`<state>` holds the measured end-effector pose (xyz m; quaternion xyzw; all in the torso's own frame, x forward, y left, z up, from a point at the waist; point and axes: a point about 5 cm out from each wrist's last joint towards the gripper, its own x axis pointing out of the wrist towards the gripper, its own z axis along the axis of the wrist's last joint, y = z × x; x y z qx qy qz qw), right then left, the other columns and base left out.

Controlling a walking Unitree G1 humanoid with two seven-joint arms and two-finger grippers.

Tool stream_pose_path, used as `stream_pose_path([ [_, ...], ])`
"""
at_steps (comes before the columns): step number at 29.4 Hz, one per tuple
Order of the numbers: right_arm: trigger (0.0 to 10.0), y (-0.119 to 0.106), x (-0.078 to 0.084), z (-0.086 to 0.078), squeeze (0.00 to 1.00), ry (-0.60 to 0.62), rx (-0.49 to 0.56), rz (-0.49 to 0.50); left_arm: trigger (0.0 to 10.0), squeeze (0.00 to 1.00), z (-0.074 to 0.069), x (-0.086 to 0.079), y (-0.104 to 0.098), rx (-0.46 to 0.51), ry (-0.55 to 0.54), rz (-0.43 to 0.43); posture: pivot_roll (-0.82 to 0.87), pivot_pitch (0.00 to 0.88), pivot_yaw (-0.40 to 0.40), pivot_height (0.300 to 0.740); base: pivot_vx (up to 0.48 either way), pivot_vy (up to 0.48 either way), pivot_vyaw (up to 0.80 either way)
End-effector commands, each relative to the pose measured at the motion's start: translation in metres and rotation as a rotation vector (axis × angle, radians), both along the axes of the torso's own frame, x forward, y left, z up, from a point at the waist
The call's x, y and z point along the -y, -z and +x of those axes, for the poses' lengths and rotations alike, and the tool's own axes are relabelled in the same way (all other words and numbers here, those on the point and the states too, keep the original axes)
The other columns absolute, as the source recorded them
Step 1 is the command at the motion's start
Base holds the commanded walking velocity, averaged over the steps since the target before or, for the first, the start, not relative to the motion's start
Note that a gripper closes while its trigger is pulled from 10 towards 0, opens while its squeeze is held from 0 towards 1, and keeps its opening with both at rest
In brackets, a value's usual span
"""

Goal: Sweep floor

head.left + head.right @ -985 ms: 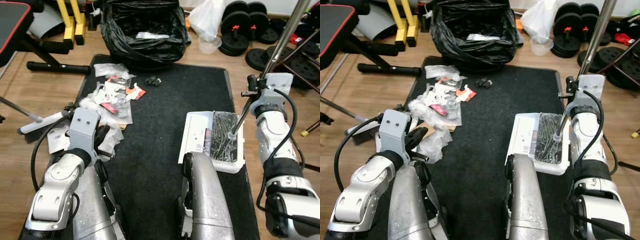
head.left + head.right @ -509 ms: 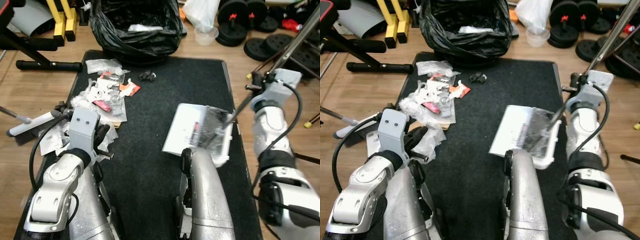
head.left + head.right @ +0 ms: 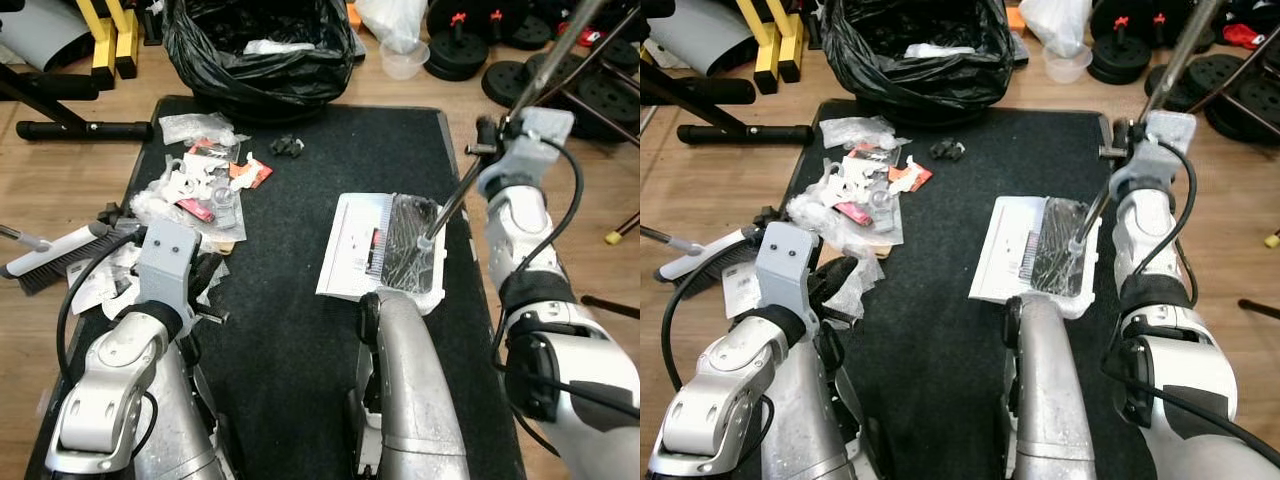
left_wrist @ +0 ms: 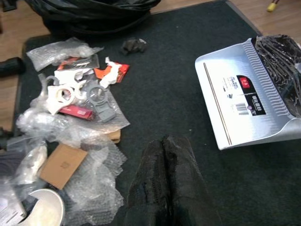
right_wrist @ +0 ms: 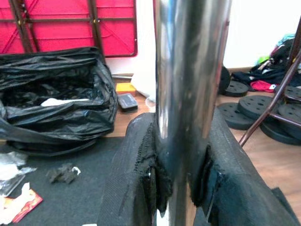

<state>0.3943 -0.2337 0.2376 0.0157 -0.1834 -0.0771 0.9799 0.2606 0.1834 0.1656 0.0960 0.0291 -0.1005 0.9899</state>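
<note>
Your right pincer (image 5: 181, 186) is clamping the dustpan's steel pole (image 3: 455, 190), which is slanting down and left to the dustpan (image 3: 380, 250) lying on the black mat (image 3: 300, 300). The litter pile (image 3: 200, 195) is lying well left of the dustpan, far-left of it, nearer your left pincer (image 4: 164, 181), which is shut and holding nothing.

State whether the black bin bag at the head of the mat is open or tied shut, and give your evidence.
Open. The black bin bag gapes at the top, its rim spread wide, and a pale scrap of litter lies visible inside it.
</note>
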Motion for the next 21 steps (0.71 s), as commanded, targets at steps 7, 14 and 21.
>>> stream_pose_path([
  [7,10.0,-0.025,-0.017,0.006,0.00,-0.037,0.095,-0.005,10.0,0.00,-0.016,-0.001,0.009,-0.057,0.006,-0.005,0.02,0.349,-0.104,0.390,0.000,0.000,0.00],
  [14,10.0,-0.020,-0.022,0.007,0.00,-0.071,0.090,0.008,10.0,0.00,-0.031,-0.003,0.009,-0.078,-0.015,-0.016,0.02,0.430,-0.117,0.390,0.000,0.000,0.00],
  [21,10.0,0.003,-0.028,0.002,1.00,-0.118,0.076,-0.005,10.0,0.00,-0.035,-0.005,0.007,-0.084,-0.022,-0.015,0.02,0.445,-0.115,0.390,0.000,0.000,0.00],
])
